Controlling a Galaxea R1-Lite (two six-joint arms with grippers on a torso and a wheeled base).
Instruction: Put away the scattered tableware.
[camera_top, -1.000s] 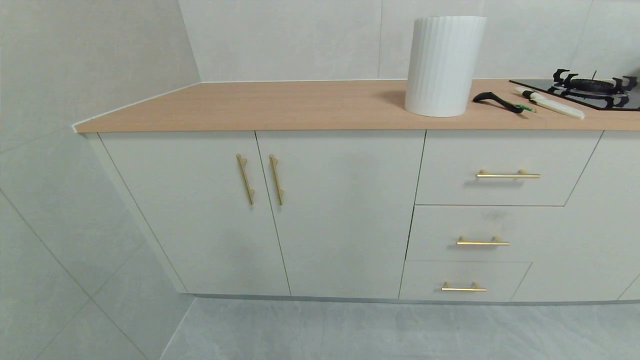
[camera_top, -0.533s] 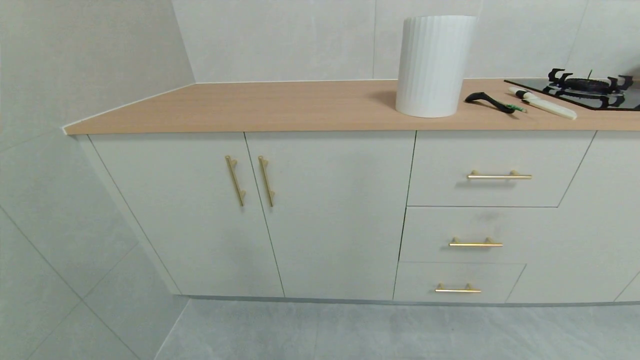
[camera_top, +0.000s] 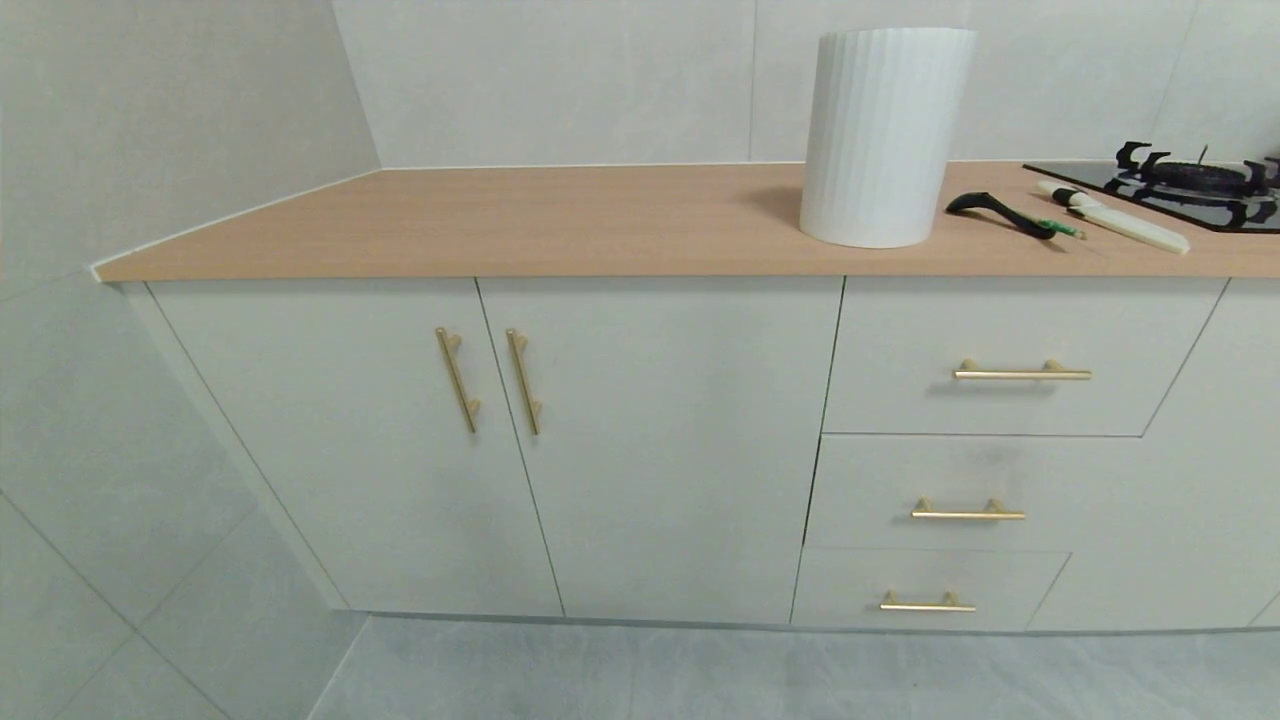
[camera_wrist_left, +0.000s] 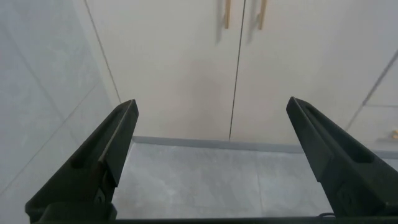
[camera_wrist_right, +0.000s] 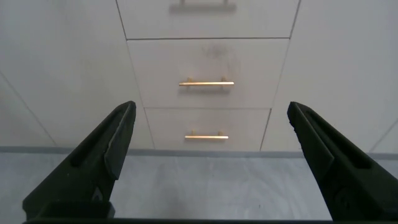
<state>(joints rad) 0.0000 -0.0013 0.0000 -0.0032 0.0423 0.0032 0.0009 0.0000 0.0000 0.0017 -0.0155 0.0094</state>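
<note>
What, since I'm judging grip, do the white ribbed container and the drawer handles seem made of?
White ribbed container: matte plastic or ceramic (dull, evenly fluted wall); unclear which. Drawer handles: probably brass-toned metal, thin gold bars with soft sheen.

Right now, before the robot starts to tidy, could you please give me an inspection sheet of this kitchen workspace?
Surface: wooden countertop, level, above the cabinets.
Job's things: black-handled utensil and long white utensil, lying close together on the countertop, between the container and the hob.
Clutter: white ribbed container, upright, to the left of the utensils.
Grippers: left claw open and empty, low before the cabinet doors; right claw open and empty, facing the drawers.
Cables: nothing seen.
Surroundings: gas hob at the right end; doors and drawers all shut; grey tiled walls and floor.
</note>
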